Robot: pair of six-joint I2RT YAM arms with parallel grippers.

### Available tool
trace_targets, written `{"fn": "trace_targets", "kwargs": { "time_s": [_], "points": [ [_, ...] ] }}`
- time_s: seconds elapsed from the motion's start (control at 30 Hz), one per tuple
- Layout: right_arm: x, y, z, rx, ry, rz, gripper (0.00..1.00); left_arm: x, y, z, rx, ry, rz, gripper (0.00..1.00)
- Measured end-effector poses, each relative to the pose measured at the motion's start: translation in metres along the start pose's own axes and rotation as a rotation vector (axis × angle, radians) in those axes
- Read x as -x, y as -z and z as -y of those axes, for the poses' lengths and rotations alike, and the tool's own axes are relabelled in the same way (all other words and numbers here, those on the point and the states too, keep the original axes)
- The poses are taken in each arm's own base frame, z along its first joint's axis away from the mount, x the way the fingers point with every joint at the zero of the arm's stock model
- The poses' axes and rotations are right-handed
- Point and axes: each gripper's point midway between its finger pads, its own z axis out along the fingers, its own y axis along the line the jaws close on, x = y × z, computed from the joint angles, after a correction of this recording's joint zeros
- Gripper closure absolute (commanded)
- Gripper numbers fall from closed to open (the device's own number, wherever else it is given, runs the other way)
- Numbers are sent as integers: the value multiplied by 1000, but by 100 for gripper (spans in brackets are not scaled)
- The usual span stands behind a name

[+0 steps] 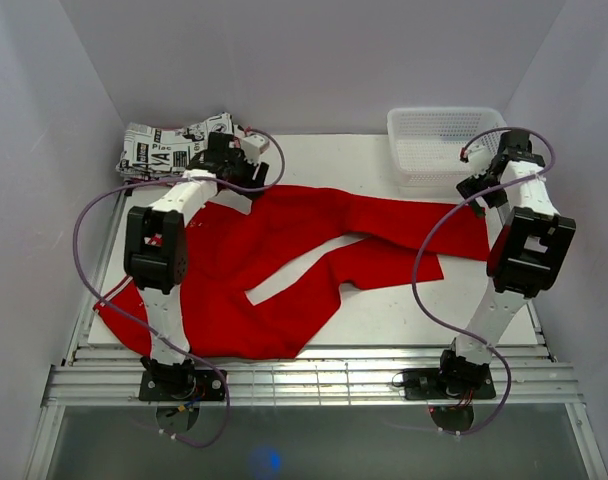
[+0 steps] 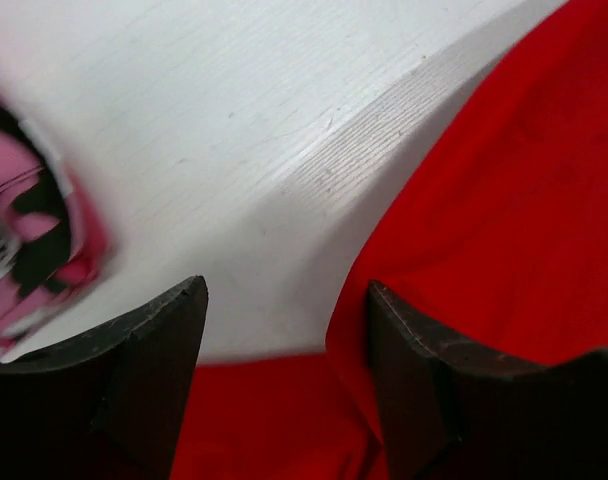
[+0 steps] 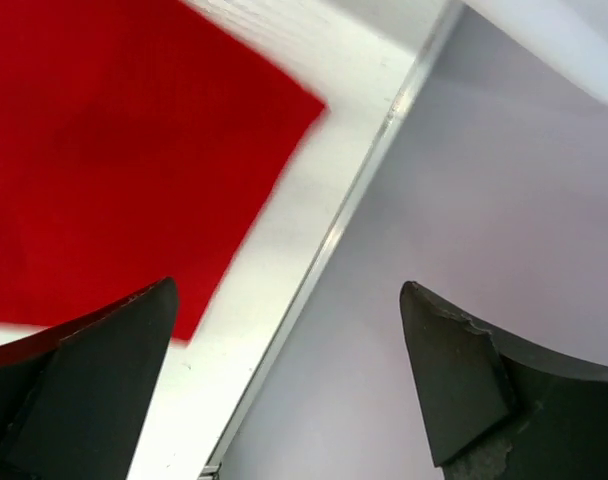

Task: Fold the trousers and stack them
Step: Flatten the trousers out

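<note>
The red trousers [image 1: 284, 240] lie spread flat across the white table, their legs running out to the right. My left gripper [image 1: 252, 172] is open and empty, low over the trousers' far left edge. In the left wrist view [image 2: 286, 290] the red fabric [image 2: 504, 200] lies under and to the right of the fingers, with bare table beyond. My right gripper [image 1: 474, 188] is open and empty beside the right end of the upper leg. In the right wrist view [image 3: 289, 290] the leg's end [image 3: 104, 150] lies to the left, outside the jaws.
A folded newspaper-print garment [image 1: 164, 148] lies at the far left corner, just behind my left gripper, blurred in the left wrist view [image 2: 34, 240]. A white mesh basket [image 1: 439, 140] stands at the far right. The table's right edge [image 3: 324, 250] and the wall are close to my right gripper.
</note>
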Motion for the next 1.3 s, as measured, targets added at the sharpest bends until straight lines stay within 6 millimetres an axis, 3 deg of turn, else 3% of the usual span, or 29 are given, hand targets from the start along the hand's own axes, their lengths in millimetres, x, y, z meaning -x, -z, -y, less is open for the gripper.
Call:
{"fn": "trace_targets", "kwargs": {
  "time_s": [0.03,0.1,0.2,0.27,0.33,0.43,0.53,0.67,0.8,1.03,1.13,1.2,1.3],
  "points": [
    [1,12,0,-10,-8,21,0,2,15,-5,15,20,14,28],
    [5,41,-1,-19,-17,84,14,7,52,-24,65,68,51,30],
    [14,72,-10,-2,-26,172,29,8,113,-72,186,133,117,35],
    [21,75,-24,41,-26,206,40,-3,139,-98,253,170,131,39],
    [23,60,-45,115,-35,203,45,-27,154,-123,316,215,111,39],
    [14,22,-87,256,-52,142,45,-72,143,-132,318,278,26,38],
    [4,-6,-126,374,-69,75,43,-110,119,-120,255,319,-67,39],
    [19,-7,-153,450,-68,107,44,-133,102,-107,198,347,-131,36],
    [53,2,-169,470,-47,192,46,-132,101,-101,167,350,-133,33],
    [112,6,-207,457,8,308,65,-117,108,-85,88,355,-86,29],
    [123,-12,-217,425,6,296,73,-101,126,-83,87,346,-44,29],
    [120,-32,-215,390,-10,258,78,-91,141,-87,117,337,-14,29],
    [121,-45,-196,304,-37,246,84,-87,160,-105,184,342,10,32]
  ]
}}
